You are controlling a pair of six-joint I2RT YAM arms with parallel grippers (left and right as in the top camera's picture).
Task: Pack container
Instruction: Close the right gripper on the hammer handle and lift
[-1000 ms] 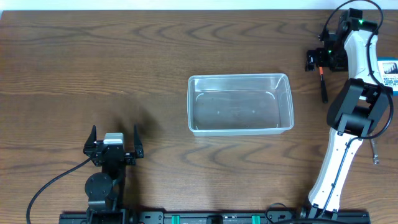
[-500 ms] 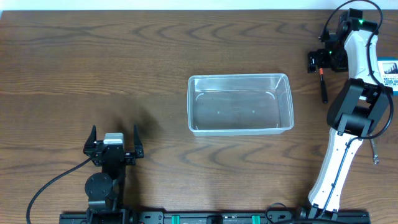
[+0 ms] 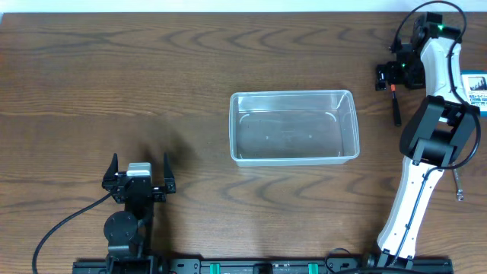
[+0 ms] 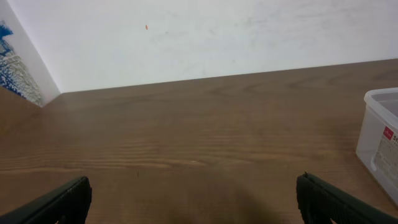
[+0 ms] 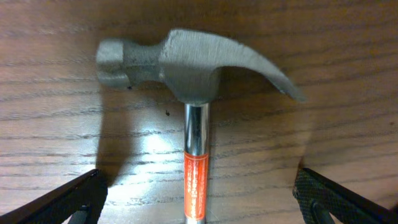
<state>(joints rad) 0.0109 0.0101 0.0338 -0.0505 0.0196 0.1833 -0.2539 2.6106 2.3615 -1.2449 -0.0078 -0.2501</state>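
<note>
- Your right gripper has its jaws spread wide. One fingertip sits on each side of the hammer, and neither touches it.
- In the right wrist view the hammer lies flat on the table. Its steel head is toward the top, and the shaft with an orange label runs down between the jaws.
- Your left gripper is also spread wide, near the front left of the table, and grips nothing.
- The container stands upright near the middle of the table, a little to the right. It is well apart from both grippers.
- From overhead, the right arm covers the hammer head, so you see only the handle.
- The right wrist view cuts the shaft off at its lower edge.
- The left wrist view shows only a corner of the container at its right edge.
- A blue-and-white box is cut off at the right edge of the overhead view.
- A thin metal item beside the right arm is too small to identify.
</note>
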